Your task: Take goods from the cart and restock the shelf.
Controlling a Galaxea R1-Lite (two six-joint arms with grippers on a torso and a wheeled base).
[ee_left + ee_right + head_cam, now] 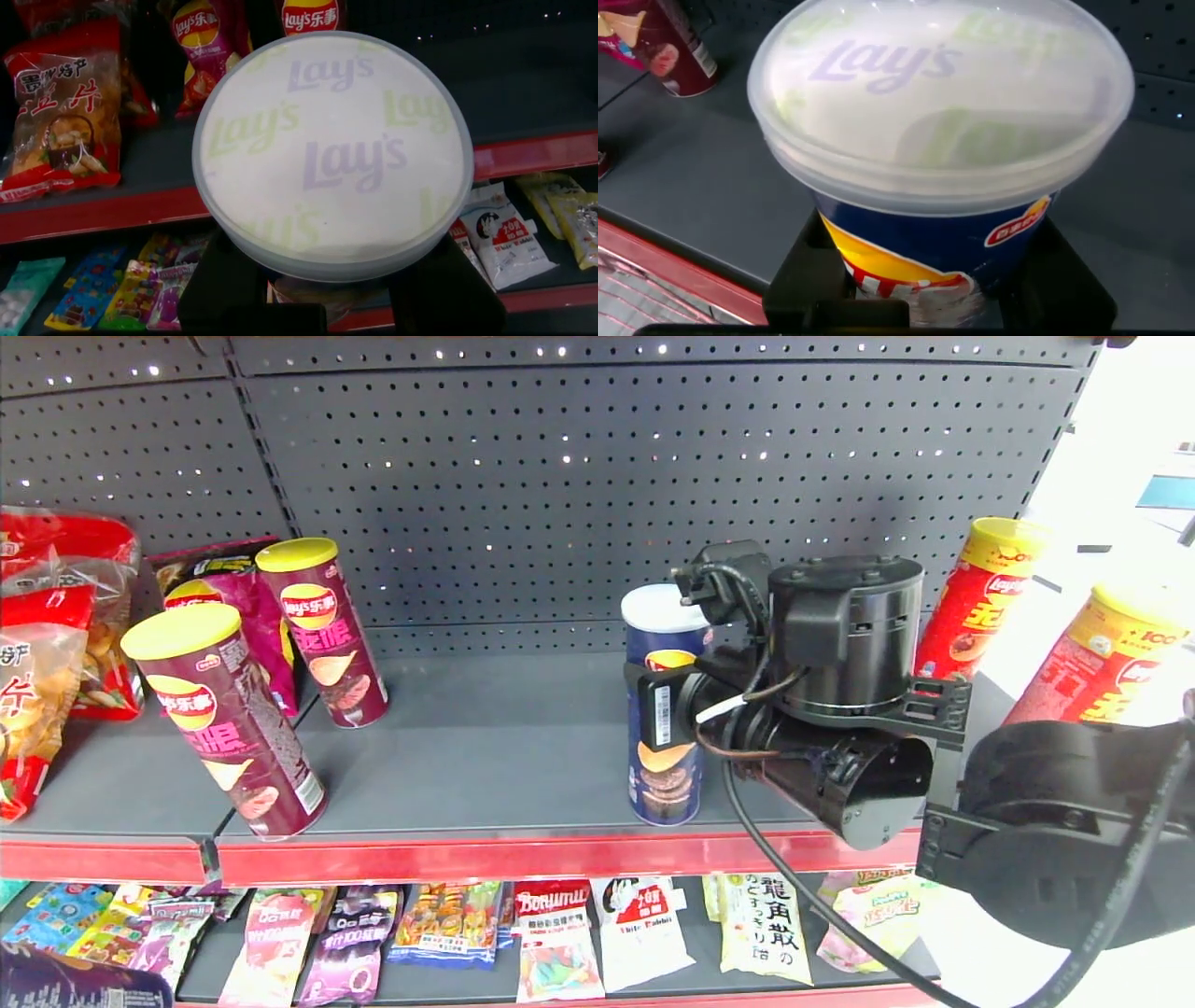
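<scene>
The blue can (665, 709) stands upright on the shelf (485, 747) near its red front lip, long axis vertical. The right end effector (938, 306) comes at it from the can's right side and is pinched around its body. Letting go would likely mean spreading, then backing out rightward. The left end effector (332, 303) clasps another can (332, 154) in front of the shelf.

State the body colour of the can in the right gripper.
Dark blue chip can, white lid; best seen in the head view.
</scene>
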